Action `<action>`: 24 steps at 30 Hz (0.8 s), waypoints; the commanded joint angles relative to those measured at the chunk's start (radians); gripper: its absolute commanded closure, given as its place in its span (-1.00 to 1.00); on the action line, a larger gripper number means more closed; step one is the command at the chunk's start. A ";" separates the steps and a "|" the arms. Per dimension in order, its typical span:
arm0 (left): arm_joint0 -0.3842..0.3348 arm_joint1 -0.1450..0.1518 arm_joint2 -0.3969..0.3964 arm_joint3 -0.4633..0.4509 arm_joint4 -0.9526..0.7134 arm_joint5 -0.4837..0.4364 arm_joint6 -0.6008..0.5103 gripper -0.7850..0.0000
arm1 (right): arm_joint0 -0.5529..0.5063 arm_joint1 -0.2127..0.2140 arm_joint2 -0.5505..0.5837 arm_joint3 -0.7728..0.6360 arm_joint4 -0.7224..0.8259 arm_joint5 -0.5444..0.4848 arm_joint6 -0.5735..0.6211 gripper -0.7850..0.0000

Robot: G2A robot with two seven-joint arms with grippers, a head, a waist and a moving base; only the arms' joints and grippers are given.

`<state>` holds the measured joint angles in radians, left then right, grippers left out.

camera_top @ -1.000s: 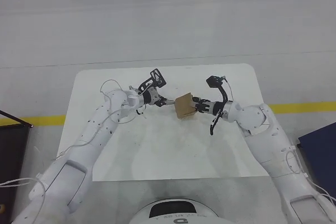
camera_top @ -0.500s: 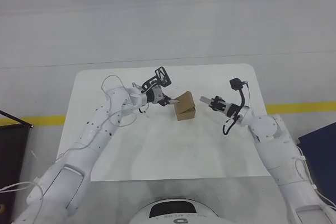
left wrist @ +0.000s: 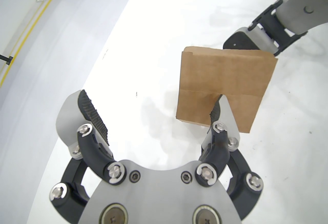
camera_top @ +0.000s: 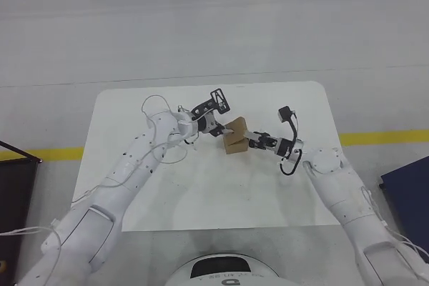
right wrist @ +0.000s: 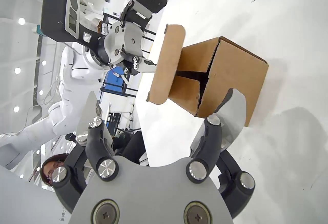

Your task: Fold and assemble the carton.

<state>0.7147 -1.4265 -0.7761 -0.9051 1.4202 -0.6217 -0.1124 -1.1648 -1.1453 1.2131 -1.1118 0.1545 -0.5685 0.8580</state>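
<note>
**Item:** carton [camera_top: 236, 136], brown card.

**Place:** far half of the tabletop [camera_top: 200, 200], about mid-width, between my two pincers.

**Done:** the body is squared up into a box. At the end facing right, the inner flaps [right wrist: 189, 81] are folded in, with a gap between them.

**Not done:** the outer flap [right wrist: 170, 60] juts out above them, unclosed.

**Left pincer** [left wrist: 152, 98]: spread, pinching nothing. One fingertip touches the carton's upper card, at the crease as far as I can tell.

**Right pincer** [right wrist: 161, 98]: spread, holding nothing, just beside the carton's right end.

**Outstanding, by my reckoning:** fold the outer flap down and tuck it in. The left end is hidden and may need closing too.
</note>
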 commanded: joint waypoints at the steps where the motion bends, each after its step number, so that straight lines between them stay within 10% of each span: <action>1: -0.006 -0.005 0.007 0.013 0.000 0.001 0.005 -1.00 | 0.006 0.001 0.006 0.024 0.017 -0.011 0.009 -0.72; 9: -0.030 -0.023 0.029 0.064 -0.003 0.000 0.019 -1.00 | 0.000 0.030 0.092 0.068 -0.154 -0.001 -0.129 -0.58; 16: -0.042 -0.032 0.037 0.088 0.002 -0.001 0.033 -1.00 | -0.071 0.035 0.071 -0.112 -0.563 0.241 -0.438 -0.58; 24: -0.044 -0.035 0.034 0.101 0.003 -0.008 0.049 -1.00 | -0.097 0.031 0.034 -0.206 -0.628 0.323 -0.415 -0.44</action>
<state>0.6701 -1.4612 -0.7415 -0.8041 1.4235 -0.6280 -0.0666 -1.2631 -1.1145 1.2485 -1.3170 -0.4711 -0.2516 0.4358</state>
